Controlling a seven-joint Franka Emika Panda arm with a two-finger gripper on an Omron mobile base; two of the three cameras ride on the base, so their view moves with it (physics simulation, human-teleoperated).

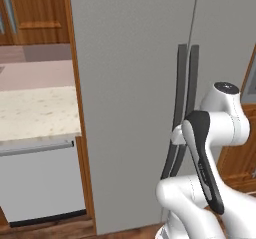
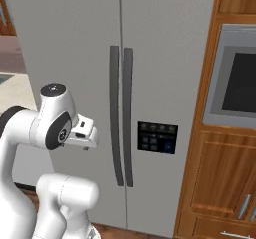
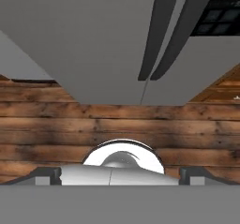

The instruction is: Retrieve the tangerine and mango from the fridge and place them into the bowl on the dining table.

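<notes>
You face the fridge (image 2: 75, 43), both doors closed, its 2 long dark handles (image 2: 121, 113) running vertically side by side at the centre seam. Your pincer (image 3: 120, 174) hangs low before the fridge, its fingers spread wide apart, empty, above the wooden floor (image 3: 56, 124).

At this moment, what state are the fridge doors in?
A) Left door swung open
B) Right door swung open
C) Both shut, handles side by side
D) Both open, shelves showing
C: both doors of the fridge lie flush, and the two dark handles stand close together along the middle seam, with no white interior showing.
</notes>
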